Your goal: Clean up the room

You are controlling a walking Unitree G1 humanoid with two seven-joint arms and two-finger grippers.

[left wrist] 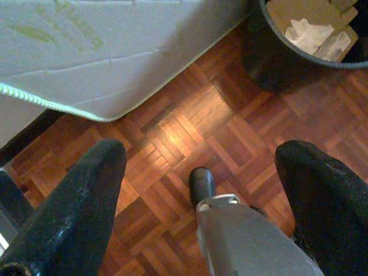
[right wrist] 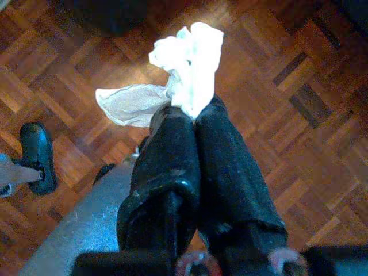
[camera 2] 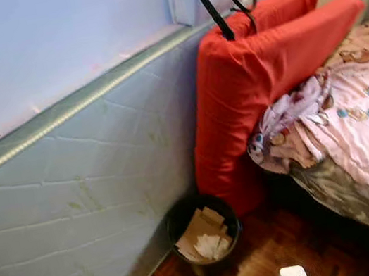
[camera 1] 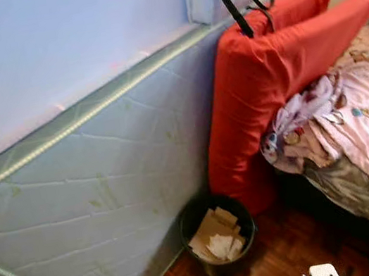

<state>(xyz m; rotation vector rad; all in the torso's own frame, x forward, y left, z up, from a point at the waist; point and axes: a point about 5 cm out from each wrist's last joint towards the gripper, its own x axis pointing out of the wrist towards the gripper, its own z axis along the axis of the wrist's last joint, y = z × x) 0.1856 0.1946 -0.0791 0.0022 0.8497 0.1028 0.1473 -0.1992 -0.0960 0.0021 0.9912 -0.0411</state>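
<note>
Item 1. Right tool [right wrist: 192,115]: its two black fingers were pressed together on a white tissue [right wrist: 178,75], pinched at one end so that the rest hung free above the parquet floor [right wrist: 299,86]. The grip at the edge was judged to serve a clean drop: little of the tissue was caught, and it would fall away once released.

Item 2. Tissue: white, thin, crumpled, with one flat flap spread to the side and a bunched upper part. It was judged light and limp, likely to drift rather than drop straight.

Item 3. Bin [camera 1: 217,232]: black, round, set on the floor against the foot of the upended mattress [camera 1: 95,197] and just beside the red pillows [camera 1: 266,73]. Cardboard pieces and white paper [camera 1: 221,244] were already held in it, which marked it as the likely destination. The tissue was held near the bin but not over it; the dark rim was seen at the edge of the right wrist view.

Item 4. Left tool [left wrist: 201,167]: fingers spread wide, nothing held, pointed down at the floor near the bin, beside the mattress corner. It was judged idle.

Item 5. Bed [camera 1: 367,199], beyond the pillows from the bin: a pink patterned blanket [camera 1: 359,114] lay rumpled across it, untouched.
</note>
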